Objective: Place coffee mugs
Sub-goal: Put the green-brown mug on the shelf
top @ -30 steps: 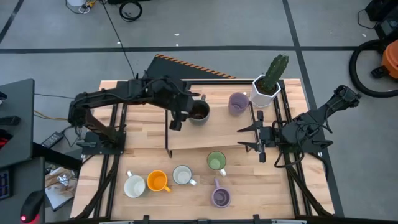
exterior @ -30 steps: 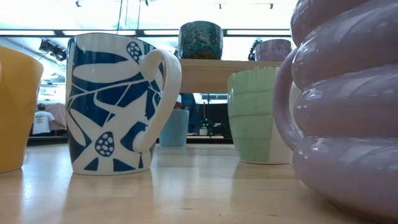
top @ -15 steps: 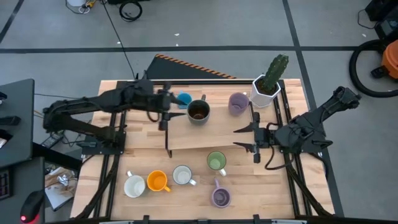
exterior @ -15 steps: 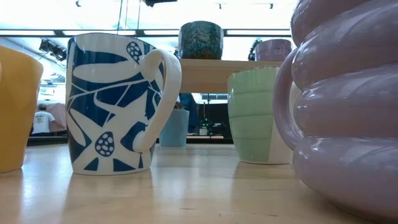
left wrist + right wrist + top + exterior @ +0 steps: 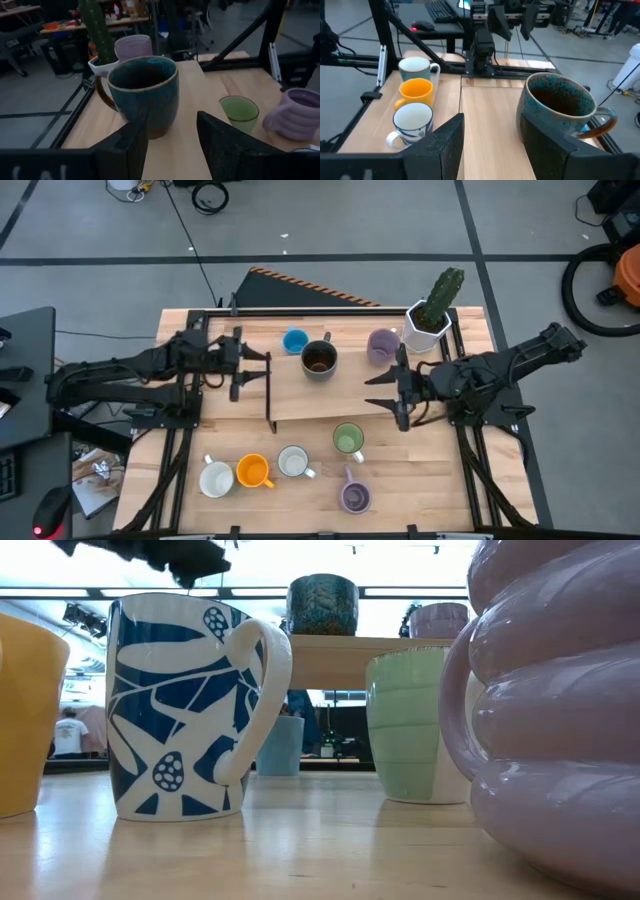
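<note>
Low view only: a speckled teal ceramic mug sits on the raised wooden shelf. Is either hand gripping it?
Observer: No. The left hand is open and empty, beyond the left end of the wooden shelf, clear of the speckled teal ceramic mug.
Operator: And the right hand?
Observer: The right hand is open and empty too, at the shelf's right end.
Operator: Any mug hidden from me?
Observer: A pale grey-green mug stands left of the orange mug.

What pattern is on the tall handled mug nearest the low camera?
Dark blue and white leaf-and-seedpod pattern on the tall ceramic mug, clearest in the low view.
</note>
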You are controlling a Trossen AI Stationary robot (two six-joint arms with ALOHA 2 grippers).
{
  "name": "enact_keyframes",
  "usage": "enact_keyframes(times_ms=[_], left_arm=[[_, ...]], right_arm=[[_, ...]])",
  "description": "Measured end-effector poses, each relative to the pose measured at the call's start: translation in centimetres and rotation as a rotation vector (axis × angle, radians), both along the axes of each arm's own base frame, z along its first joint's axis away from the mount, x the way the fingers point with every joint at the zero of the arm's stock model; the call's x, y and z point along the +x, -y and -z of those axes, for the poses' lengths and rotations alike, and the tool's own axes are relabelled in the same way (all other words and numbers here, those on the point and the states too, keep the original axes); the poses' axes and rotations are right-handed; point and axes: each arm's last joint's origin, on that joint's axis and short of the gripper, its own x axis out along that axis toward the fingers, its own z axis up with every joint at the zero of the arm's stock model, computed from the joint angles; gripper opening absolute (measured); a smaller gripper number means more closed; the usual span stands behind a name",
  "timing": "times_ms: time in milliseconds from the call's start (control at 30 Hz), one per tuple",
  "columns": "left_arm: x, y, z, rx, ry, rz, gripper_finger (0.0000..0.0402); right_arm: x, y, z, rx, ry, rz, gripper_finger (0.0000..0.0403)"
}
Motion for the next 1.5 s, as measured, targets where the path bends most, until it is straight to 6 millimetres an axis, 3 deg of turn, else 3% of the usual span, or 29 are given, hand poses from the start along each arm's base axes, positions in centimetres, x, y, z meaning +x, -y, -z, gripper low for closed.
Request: enact_keyframes(times_ms=[400, 700, 900, 1133, 1500], left_arm=[[-4.0, 0.7, 4.6, -0.074, 0.082, -0.055, 0.0172], [-4.4, 0.8, 8.6, -0.079, 0.19, -0.051, 0.0172], [-4.6, 0.8, 11.5, -0.041, 0.311, -0.055, 0.0172], [-4.7, 0.7, 12.8, -0.043, 0.27, -0.102, 0.0172], [-4.6, 0.7, 13.1, -0.076, 0.245, -0.106, 0.0172]], right_arm=[[4.5, 0.6, -2.0, -0.095, -0.127, 0.06, 0.0199], [7.3, 2.7, -2.3, -0.136, -0.141, 0.045, 0.0199], [8.1, 4.8, -2.5, -0.089, -0.157, 0.064, 0.0199], [9.5, 6.0, -2.2, -0.049, -0.208, 0.087, 0.0199], [13.2, 5.2, -2.9, -0.049, -0.334, 0.099, 0.0199]])
